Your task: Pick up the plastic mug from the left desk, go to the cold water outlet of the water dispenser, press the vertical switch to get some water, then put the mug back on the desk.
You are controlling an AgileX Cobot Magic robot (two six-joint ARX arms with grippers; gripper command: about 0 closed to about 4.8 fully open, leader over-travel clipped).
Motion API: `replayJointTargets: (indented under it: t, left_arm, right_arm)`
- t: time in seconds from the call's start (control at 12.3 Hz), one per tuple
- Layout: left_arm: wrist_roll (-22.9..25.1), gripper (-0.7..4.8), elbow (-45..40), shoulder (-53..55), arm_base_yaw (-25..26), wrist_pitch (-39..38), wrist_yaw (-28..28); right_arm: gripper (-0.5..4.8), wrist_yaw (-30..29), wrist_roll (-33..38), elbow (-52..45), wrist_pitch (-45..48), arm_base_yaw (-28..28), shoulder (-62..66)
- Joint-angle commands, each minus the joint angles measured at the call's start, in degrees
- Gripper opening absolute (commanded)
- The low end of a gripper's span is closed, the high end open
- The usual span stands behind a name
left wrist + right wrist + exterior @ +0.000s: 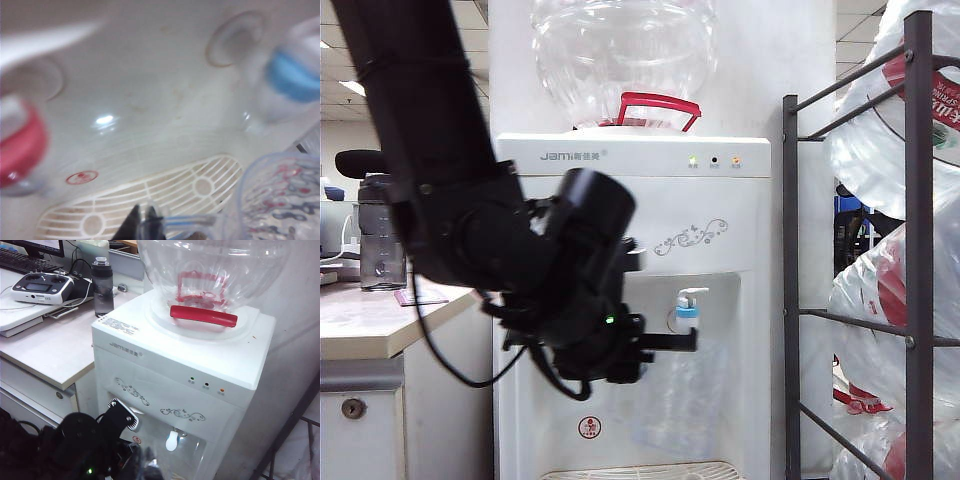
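My left gripper reaches across the front of the water dispenser and is shut on the clear handle of the plastic mug. The mug hangs upright in the recess, right under the cold water outlet with its blue band. The vertical switch stands above that band, untouched. In the left wrist view the gripper pinches the handle; the dimpled mug sits below the blurred blue tap. My right gripper is a dark blur with its tips close together, above and away from the dispenser.
The red-banded tap is beside the blue one, over the white drip grille. The left desk carries a clear bottle with a black lid and a controller. A dark rack of water jugs stands to the right.
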Motion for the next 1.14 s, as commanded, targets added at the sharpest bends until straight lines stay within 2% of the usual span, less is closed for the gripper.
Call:
replayJointTargets:
  t: [0.08,0.24,0.49,0.81,0.97,1.14]
  left_arm:
    - [-2.4,-0.07,2.4,0.7,-2.1,-2.9,-3.0]
    - [-4.7,-0.07,3.2,0.8,-2.3,-4.4,-3.7]
    - [-5.1,-0.07,6.4,0.8,-2.3,-10.2,-4.8]
    - [-6.4,-0.07,9.7,2.0,-2.3,-12.5,-5.0]
    - [-9.7,-0.07,10.3,2.7,-2.3,-15.9,-5.1]
    - [-10.9,-0.07,10.4,3.2,-2.2,-17.2,-5.0]
  right_arm:
    - [-0.05,-0.4,-0.1,0.4,0.8,0.0,-0.2]
    - [-0.05,-0.4,-0.1,0.5,0.8,0.0,-0.4]
    - [-0.05,-0.3,-0.1,0.5,0.9,0.0,-1.6]
    - [-0.05,-0.4,-0.1,0.5,0.8,0.0,-2.3]
    - [-0.05,-0.4,-0.1,0.5,0.8,0.0,-2.5]
    - [-0.05,-0.4,-0.1,0.5,0.9,0.1,-2.7]
